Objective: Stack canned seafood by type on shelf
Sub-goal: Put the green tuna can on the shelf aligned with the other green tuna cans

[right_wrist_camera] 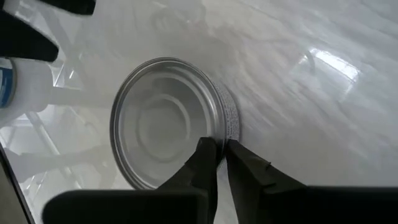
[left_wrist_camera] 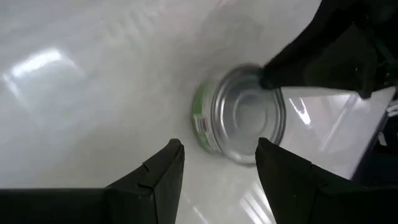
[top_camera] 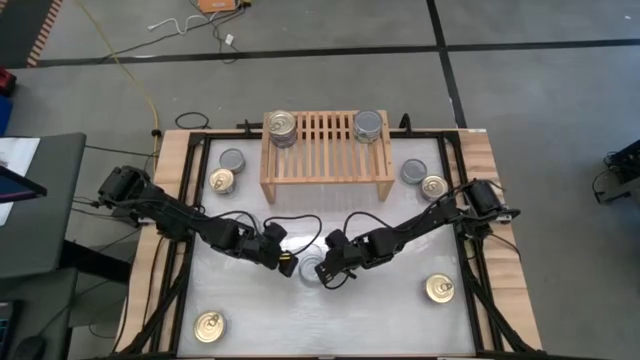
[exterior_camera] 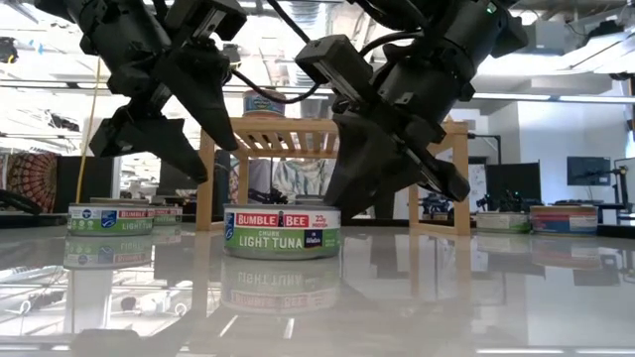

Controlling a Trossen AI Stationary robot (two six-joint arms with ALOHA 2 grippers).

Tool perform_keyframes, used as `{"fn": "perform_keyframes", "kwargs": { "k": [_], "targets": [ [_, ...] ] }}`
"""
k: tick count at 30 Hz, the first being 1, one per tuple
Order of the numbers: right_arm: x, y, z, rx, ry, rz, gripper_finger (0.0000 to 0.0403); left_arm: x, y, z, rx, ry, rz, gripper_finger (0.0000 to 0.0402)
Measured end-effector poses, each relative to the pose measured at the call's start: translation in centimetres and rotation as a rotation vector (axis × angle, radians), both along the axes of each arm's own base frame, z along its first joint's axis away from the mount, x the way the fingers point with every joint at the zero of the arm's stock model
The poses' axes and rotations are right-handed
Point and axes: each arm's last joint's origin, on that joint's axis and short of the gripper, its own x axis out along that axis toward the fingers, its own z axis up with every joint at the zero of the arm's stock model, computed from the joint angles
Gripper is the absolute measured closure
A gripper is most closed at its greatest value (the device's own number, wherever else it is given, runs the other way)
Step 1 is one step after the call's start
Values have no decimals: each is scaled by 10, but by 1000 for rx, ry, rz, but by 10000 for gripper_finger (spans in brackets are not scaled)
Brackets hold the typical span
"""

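Fingers of the right tool are pinching the silver-topped round tuna tin's rim; deeper purchase seems wise before lifting.

High view: straight down over the whole table. Low view: level at tabletop height, close to the silver-topped tuna can, facing the shelf behind. Both wrist views: steeply down, very near that same can.
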Motion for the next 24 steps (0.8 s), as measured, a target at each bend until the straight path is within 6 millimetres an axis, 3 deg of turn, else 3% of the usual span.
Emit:
{"fn": "perform_keyframes", "kwargs": {
  "k": [17,24],
  "targets": [
    [-2,-1,-2,-11,27,2,344,0,-9,3,-192,-18,81,212],
    [-2,-1,-2,-11,26,1,344,12,-26,-17,-247,-22,49,212]
  ]
}}
